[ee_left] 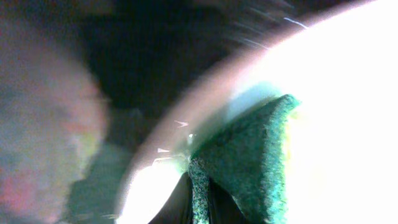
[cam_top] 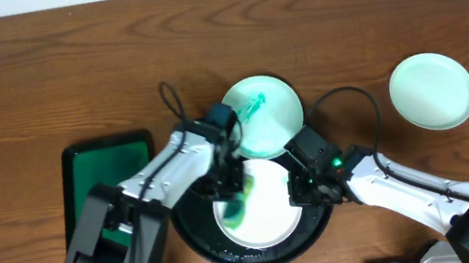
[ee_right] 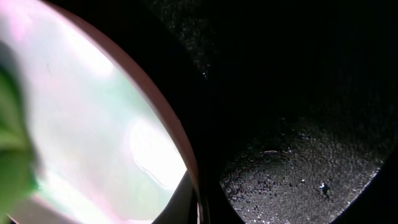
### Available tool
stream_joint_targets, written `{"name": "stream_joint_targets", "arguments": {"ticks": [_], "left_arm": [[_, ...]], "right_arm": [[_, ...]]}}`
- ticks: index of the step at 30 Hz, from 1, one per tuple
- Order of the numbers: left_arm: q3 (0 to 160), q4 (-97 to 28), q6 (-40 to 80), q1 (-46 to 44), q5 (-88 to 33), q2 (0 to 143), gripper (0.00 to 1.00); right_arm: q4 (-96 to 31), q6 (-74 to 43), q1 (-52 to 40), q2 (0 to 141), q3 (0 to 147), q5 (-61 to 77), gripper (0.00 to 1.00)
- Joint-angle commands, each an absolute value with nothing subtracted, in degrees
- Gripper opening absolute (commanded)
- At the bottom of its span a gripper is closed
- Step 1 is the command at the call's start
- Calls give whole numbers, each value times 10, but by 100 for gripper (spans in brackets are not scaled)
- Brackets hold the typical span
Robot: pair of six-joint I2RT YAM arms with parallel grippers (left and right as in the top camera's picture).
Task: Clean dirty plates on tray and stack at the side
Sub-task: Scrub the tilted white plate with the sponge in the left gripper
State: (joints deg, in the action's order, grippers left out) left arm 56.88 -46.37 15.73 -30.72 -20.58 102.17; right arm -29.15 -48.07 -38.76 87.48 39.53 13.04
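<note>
Progress, as we judge it: one plate of three is done. The clean mint plate (cam_top: 432, 91) sits alone on the wood-grain tabletop (cam_top: 19, 81), well apart to the right of the tray (cam_top: 206, 249), so there is no stack yet. The white plate (cam_top: 271, 215) lies in the tray and is being wiped. The smeared mint plate (cam_top: 262, 113) sits at the tray's far edge with its green streak unwiped.

The left end effector (cam_top: 227, 187) pinches a sponge (ee_left: 249, 162) pressed onto the white plate. The right end effector (cam_top: 303, 187) is at that plate's right rim. We cannot tell whether it is clamped.

Materials: the plates are round, shallow and glossy. The sponge is green, coarse and fibrous. The tray is glossy black with a raised rim, and its floor looks finely speckled up close.
</note>
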Motion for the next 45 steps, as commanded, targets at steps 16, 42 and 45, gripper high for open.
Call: {"name": "stream_joint_targets", "arguments": {"ticks": [16, 42, 45], "left_arm": [[529, -322, 281, -365, -231, 1073, 7], [541, -451, 409, -272, 262, 1070, 7], [541, -480, 429, -272, 275, 1070, 7]], "right_arm": [[-298, -472, -379, 888, 376, 93, 1], [-302, -470, -379, 888, 376, 93, 1], [-302, -471, -379, 888, 376, 93, 1]]}}
